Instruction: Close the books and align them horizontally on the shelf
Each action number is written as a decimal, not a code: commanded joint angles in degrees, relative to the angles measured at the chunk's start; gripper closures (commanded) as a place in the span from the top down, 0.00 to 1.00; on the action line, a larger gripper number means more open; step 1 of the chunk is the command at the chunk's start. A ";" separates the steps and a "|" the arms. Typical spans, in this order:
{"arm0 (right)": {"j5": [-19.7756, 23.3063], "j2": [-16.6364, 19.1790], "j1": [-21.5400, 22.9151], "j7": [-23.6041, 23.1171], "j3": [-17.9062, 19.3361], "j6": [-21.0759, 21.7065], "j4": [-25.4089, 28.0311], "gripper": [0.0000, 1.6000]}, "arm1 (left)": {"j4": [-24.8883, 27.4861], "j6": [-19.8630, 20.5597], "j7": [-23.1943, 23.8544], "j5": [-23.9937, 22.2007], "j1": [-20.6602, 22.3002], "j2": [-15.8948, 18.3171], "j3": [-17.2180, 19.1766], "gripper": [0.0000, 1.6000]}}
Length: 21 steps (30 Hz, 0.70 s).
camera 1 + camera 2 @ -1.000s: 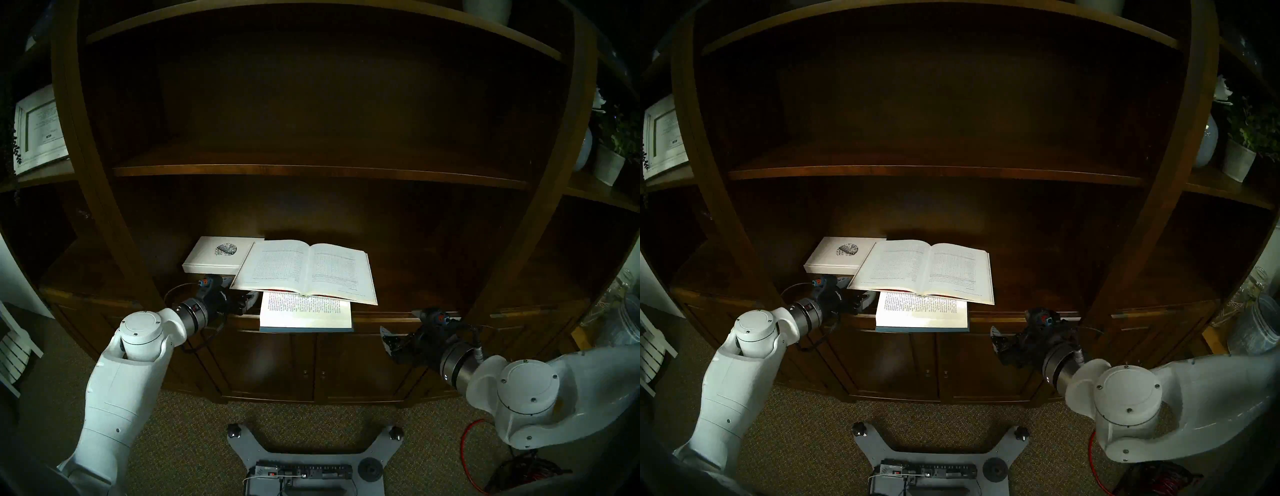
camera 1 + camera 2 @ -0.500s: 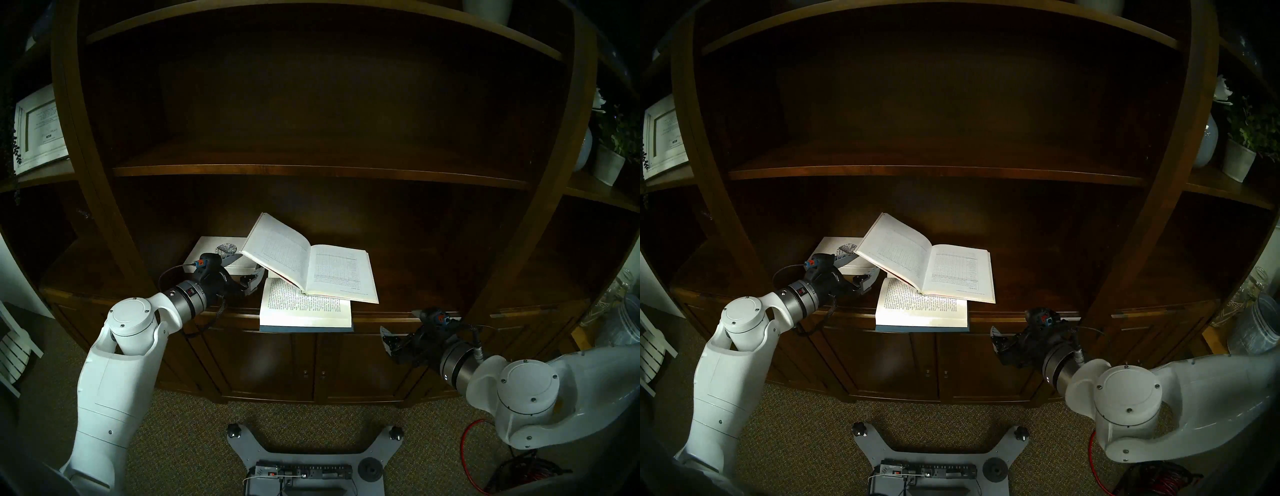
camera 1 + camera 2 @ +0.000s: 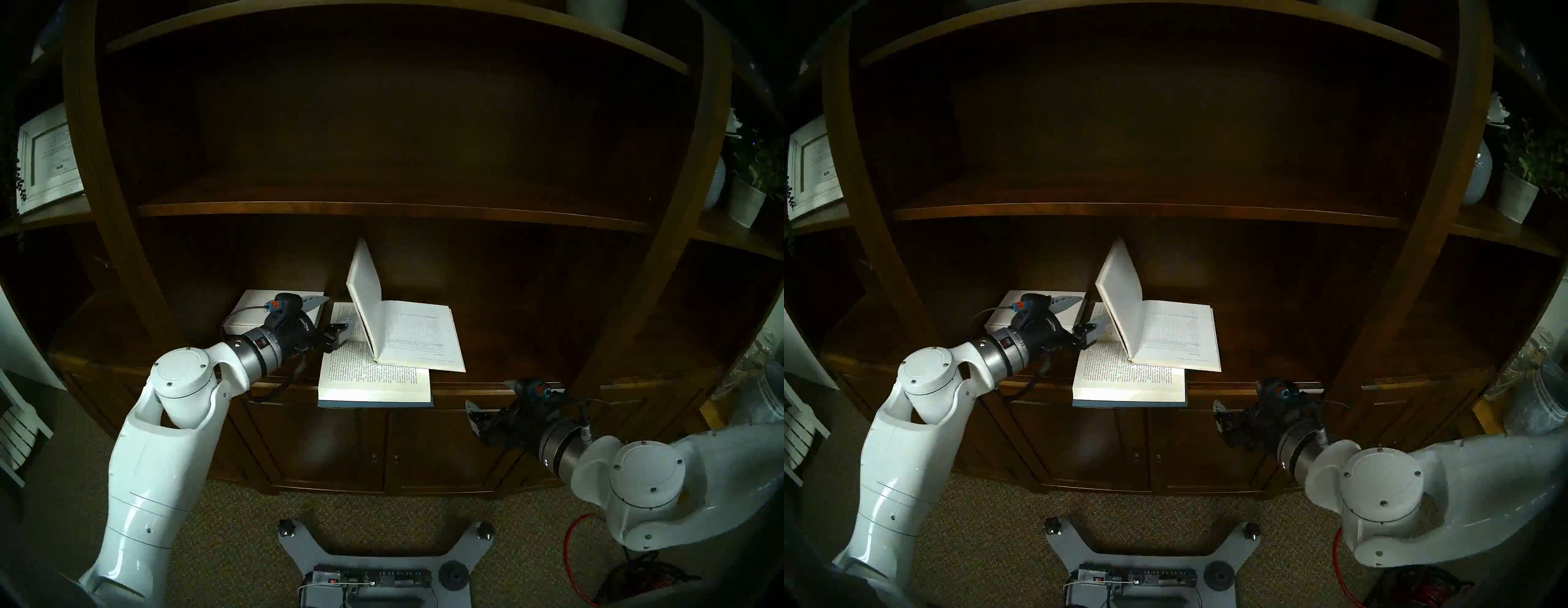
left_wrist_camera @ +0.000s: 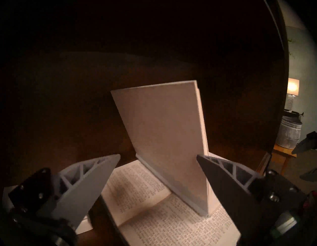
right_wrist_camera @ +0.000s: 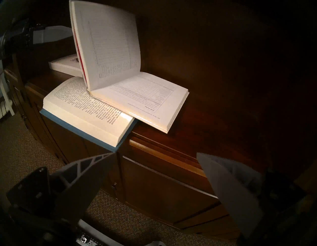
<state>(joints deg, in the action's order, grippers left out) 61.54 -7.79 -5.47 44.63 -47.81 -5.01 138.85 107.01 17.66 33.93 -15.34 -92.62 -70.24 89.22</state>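
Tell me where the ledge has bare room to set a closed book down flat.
Bare wood lies right of the white hardback, out to the bookcase upright, and behind it to the back panel. The left end is crowded: closed white book, left gripper, and the blue-covered book overhanging the ledge front.

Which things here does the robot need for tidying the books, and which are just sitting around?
Needed: white book, half-raised; blue book, open; closed white book; shelf; left gripper.
Just there: framed picture, potted plant, right gripper.
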 commanded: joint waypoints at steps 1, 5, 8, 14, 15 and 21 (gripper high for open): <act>-0.32 -0.16 0.82 -0.01 0.81 -0.18 0.32 1.00 | 4.59 1.08 -1.78 1.45 4.85 -2.95 -4.57 1.00; -0.35 -0.13 0.85 -0.03 0.84 -0.16 0.34 1.00 | 3.98 2.16 -2.81 1.01 4.02 -2.12 -1.79 1.00; -0.34 -0.14 0.85 -0.02 0.83 -0.17 0.34 1.00 | 2.30 2.10 -2.22 -0.35 3.72 -1.07 1.51 1.00; -0.33 -0.15 0.84 -0.01 0.82 -0.18 0.33 1.00 | -0.11 2.24 -0.08 -3.17 2.87 1.23 7.83 1.00; -0.33 -0.15 0.83 -0.01 0.82 -0.18 0.33 1.00 | -0.44 2.27 0.63 -3.82 2.53 1.82 9.05 1.00; -0.32 -0.16 0.83 -0.01 0.81 -0.18 0.33 1.00 | -3.76 3.04 7.94 -9.29 1.20 5.12 15.06 1.00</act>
<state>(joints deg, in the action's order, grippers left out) 61.54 -7.80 -5.46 44.64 -47.81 -5.01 138.84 104.55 20.70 35.45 -18.99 -91.46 -68.90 98.00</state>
